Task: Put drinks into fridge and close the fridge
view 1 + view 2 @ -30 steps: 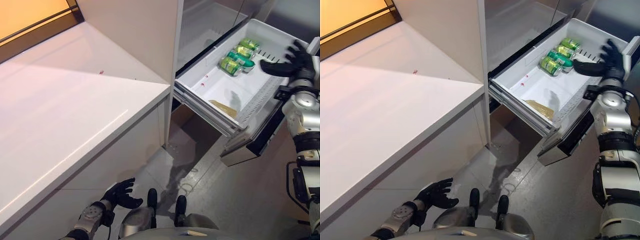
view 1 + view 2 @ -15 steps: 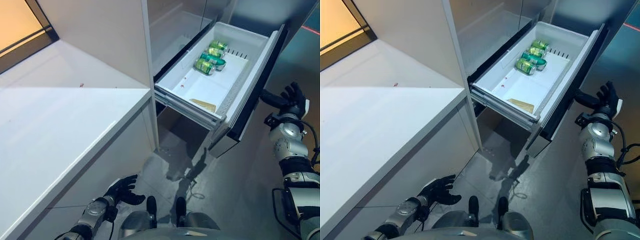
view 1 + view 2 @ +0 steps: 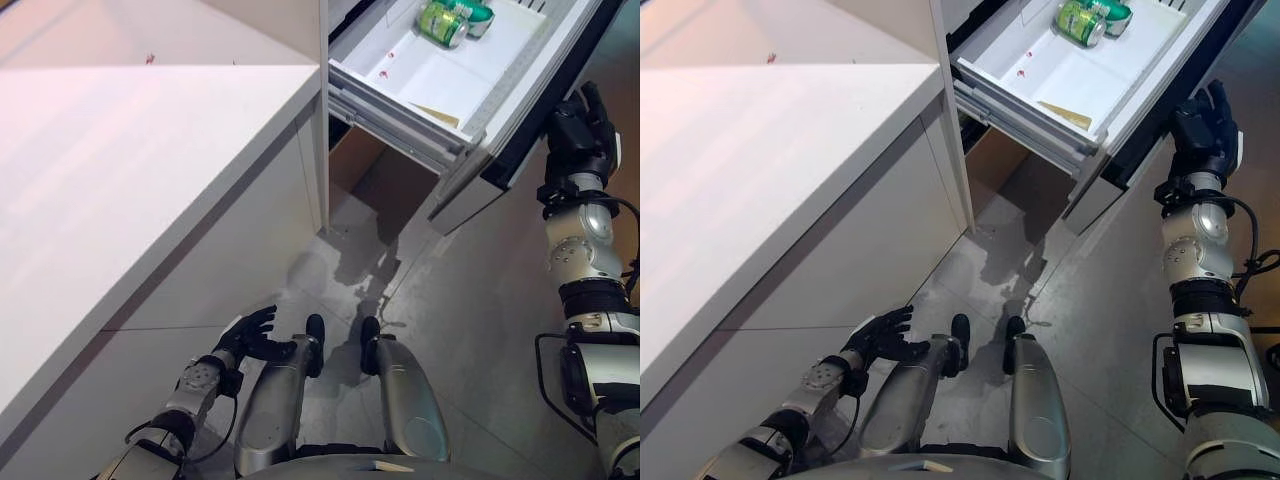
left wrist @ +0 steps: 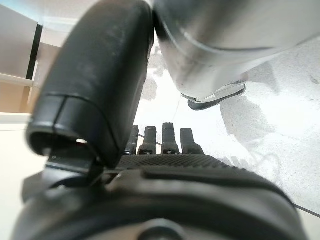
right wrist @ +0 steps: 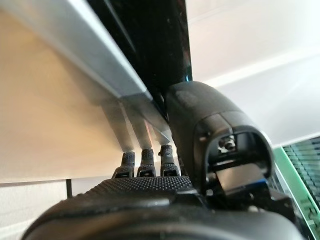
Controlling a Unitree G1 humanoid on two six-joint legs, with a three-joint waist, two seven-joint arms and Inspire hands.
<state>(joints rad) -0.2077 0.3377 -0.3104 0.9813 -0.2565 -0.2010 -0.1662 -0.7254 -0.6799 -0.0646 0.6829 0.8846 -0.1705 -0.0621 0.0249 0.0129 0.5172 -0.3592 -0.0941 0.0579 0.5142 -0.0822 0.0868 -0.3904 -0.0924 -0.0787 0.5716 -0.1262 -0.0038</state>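
Observation:
Green drink cans [image 3: 445, 20] lie side by side at the far end of the white fridge drawer [image 3: 400, 95], which stands pulled out. My right hand [image 3: 578, 125] is raised against the drawer's dark front panel [image 3: 520, 150], outside the drawer. In the right wrist view its fingers [image 5: 142, 160] are straight and touch that panel [image 5: 60, 100]. It holds nothing. My left hand [image 3: 880, 338] hangs low by the floor with its fingers [image 4: 162, 135] spread and empty.
A white counter [image 3: 150, 150] fills the left side, its end wall right beside the drawer. A yellowish sheet [image 3: 435, 112] lies on the drawer's floor. Below the drawer a brown lower compartment [image 3: 350, 160] shows. Grey floor tiles [image 3: 480, 330] lie beneath.
The camera has tilted down. My right hand left the inside of the drawer, came round its front, and now rests against the front panel. The left hand stayed low.

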